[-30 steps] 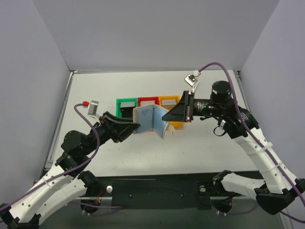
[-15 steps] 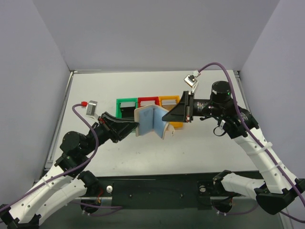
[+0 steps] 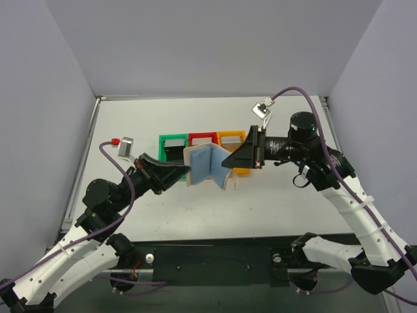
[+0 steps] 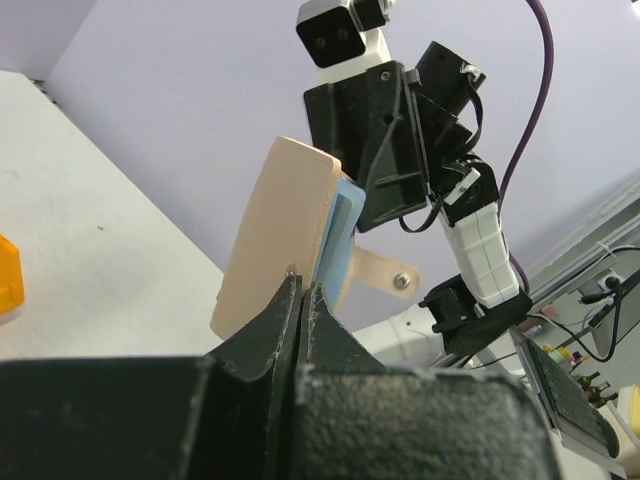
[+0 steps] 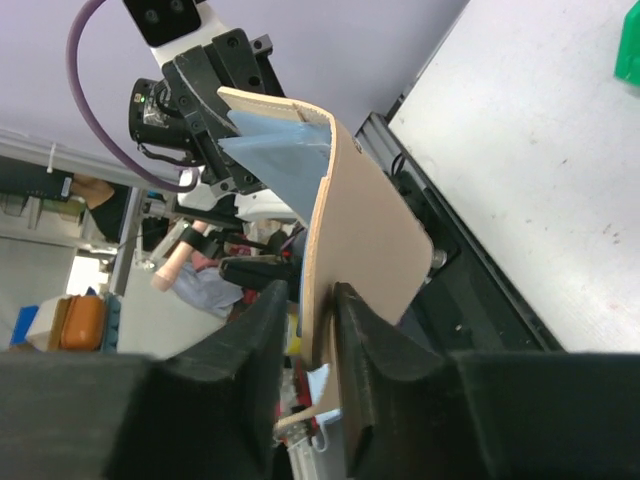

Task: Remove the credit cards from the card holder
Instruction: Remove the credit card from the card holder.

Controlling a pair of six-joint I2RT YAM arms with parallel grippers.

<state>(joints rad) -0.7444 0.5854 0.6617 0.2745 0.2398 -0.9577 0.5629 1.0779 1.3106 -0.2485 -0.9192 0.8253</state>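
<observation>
Here's the card holder [image 3: 205, 167], up off the table [image 3: 280, 208] near the middle of the top view and spread open like a book, its blue inner panels [image 3: 202, 162] facing up. The green bin [image 3: 172, 137], red bin [image 3: 202, 135] and orange bin [image 3: 231, 135] sit in a row just beyond it at 12 o'clock. In from 8 o'clock comes the left gripper [image 3: 185, 171]. Its wrist view shows the jaws pressed right together, nipping the lower edge of the tan cover, with the holder standing tilted above them. From 3 o'clock the right gripper [image 3: 226, 163] reaches to the other flap. Its own camera shows the tan panel running down between the two jaws, which are opening around it. The snap tab [image 4: 385, 276] pokes out from the holder's far side toward 4 o'clock in the left wrist view.
</observation>
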